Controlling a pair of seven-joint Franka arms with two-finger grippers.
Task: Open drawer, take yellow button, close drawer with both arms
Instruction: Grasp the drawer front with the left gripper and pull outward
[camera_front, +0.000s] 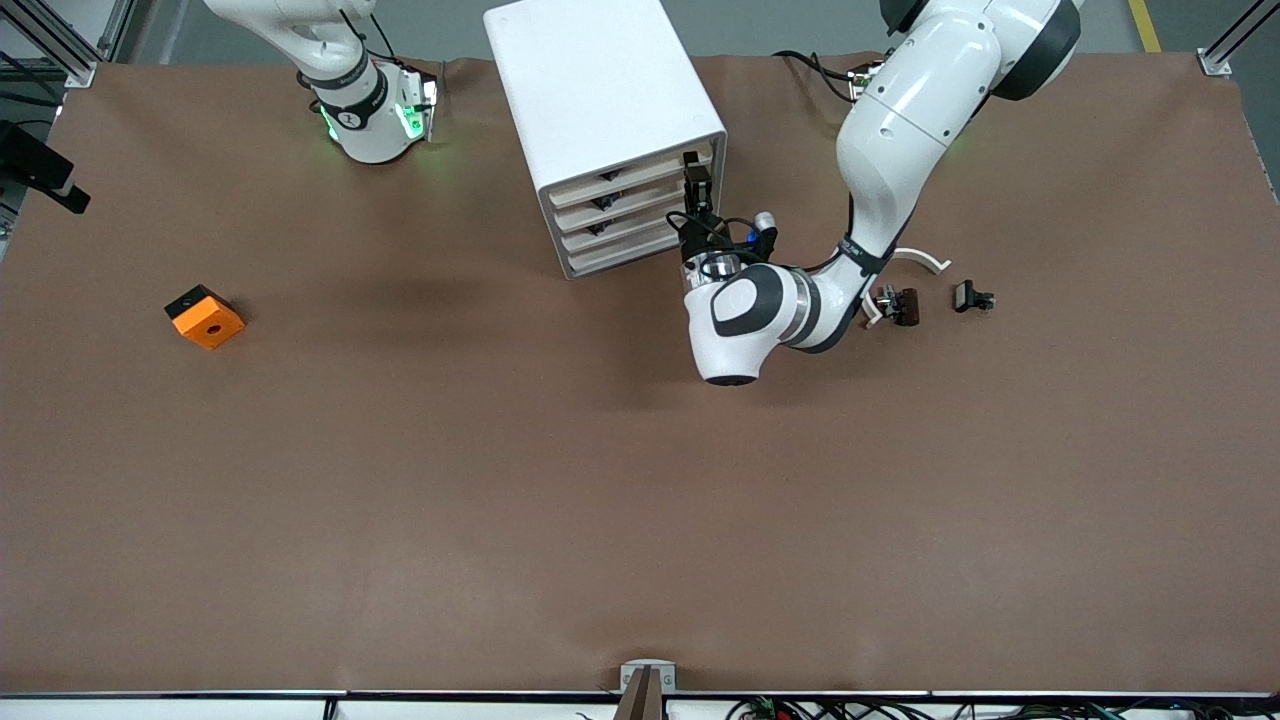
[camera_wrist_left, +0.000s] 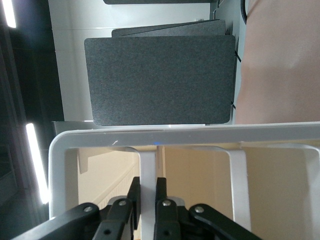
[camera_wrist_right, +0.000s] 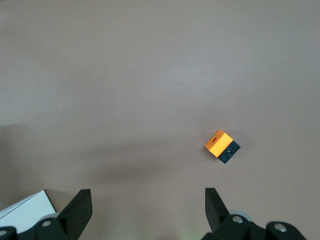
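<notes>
The white cabinet (camera_front: 600, 90) stands at the middle of the table's robot-side edge. All of its drawers (camera_front: 625, 195) are shut, their small black handles showing. My left gripper (camera_front: 693, 178) is at the cabinet's front corner toward the left arm's end, level with the upper drawers. In the left wrist view the left gripper (camera_wrist_left: 146, 190) is shut on a thin white upright strip of the cabinet (camera_wrist_left: 147, 165). My right gripper (camera_wrist_right: 147, 200) is open and empty, held over the table near its own base (camera_front: 425, 105), waiting. The button is hidden.
An orange cube (camera_front: 205, 316) with a black side lies toward the right arm's end, also in the right wrist view (camera_wrist_right: 222, 147). Two small dark clips (camera_front: 897, 305) (camera_front: 973, 297) and a white curved band (camera_front: 925, 258) lie toward the left arm's end.
</notes>
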